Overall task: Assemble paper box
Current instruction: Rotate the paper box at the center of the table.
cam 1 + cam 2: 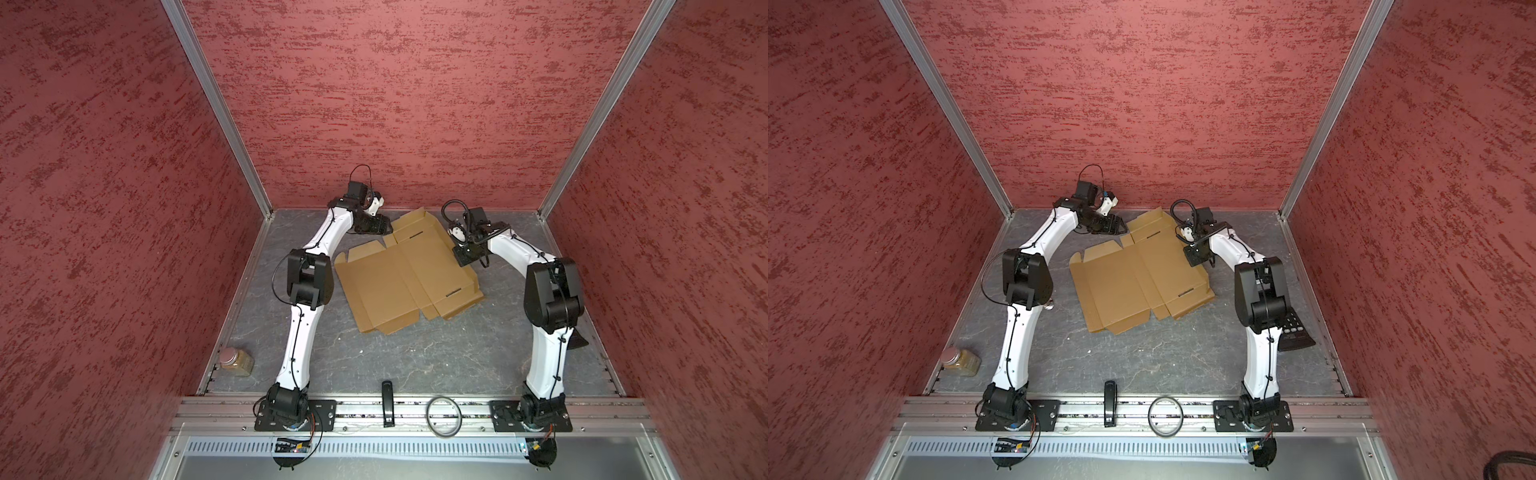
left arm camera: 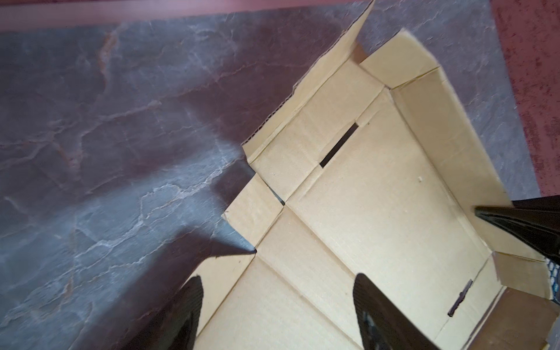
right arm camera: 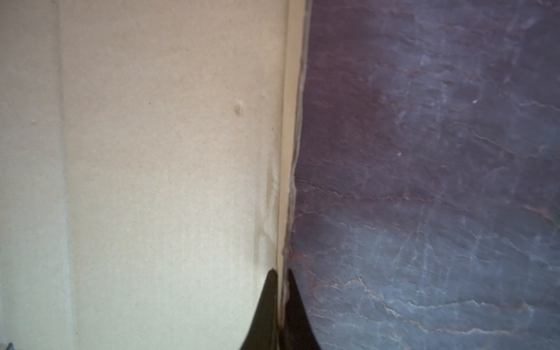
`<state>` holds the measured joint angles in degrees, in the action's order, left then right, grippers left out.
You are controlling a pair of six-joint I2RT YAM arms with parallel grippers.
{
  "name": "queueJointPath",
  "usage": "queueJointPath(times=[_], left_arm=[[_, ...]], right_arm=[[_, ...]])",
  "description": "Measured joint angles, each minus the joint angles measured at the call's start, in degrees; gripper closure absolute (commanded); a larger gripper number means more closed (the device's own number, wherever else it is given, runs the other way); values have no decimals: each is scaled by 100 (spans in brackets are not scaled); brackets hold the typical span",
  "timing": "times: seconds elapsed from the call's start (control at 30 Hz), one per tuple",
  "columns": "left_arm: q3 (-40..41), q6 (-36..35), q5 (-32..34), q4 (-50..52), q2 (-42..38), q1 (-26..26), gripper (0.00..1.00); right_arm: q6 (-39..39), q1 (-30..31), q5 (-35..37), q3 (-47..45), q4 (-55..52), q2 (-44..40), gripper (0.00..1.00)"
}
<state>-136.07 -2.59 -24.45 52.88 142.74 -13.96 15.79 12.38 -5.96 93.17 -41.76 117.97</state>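
Note:
The paper box (image 1: 399, 282) (image 1: 1133, 282) lies on the grey table as a tan die-cut cardboard sheet, its far flaps partly raised. My left gripper (image 1: 384, 226) (image 1: 1121, 226) hovers at the sheet's far left corner. In the left wrist view this gripper (image 2: 277, 281) is open, with the paper box (image 2: 378, 212) below and nothing between its fingers. My right gripper (image 1: 463, 259) (image 1: 1196, 259) is at the sheet's right side. In the right wrist view it (image 3: 282, 271) is shut on the thin edge of a raised flap of the paper box (image 3: 166, 151).
A glass jar (image 1: 237, 361) stands at the table's near left edge. A black bar (image 1: 387, 403) and a ring (image 1: 444, 422) rest on the front rail. A dark keypad device (image 1: 1296, 332) lies behind the right arm. Red walls enclose three sides.

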Motion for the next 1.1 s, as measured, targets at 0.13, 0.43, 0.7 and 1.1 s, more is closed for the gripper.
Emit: queueJointPath(times=[0.13, 0.43, 0.7, 1.1], left_arm=[[-83, -33, 72, 118, 186, -20, 19], [-120, -2, 225, 142, 236, -20, 16], [-129, 153, 245, -22, 481, -20, 16], [-129, 398, 160, -291, 584, -13, 23]], right_arm=[[74, 0, -107, 0, 42, 0, 95], [160, 0, -313, -28, 186, 0, 95], [166, 0, -448, -153, 302, 0, 95], [181, 17, -542, -153, 345, -33, 95]])
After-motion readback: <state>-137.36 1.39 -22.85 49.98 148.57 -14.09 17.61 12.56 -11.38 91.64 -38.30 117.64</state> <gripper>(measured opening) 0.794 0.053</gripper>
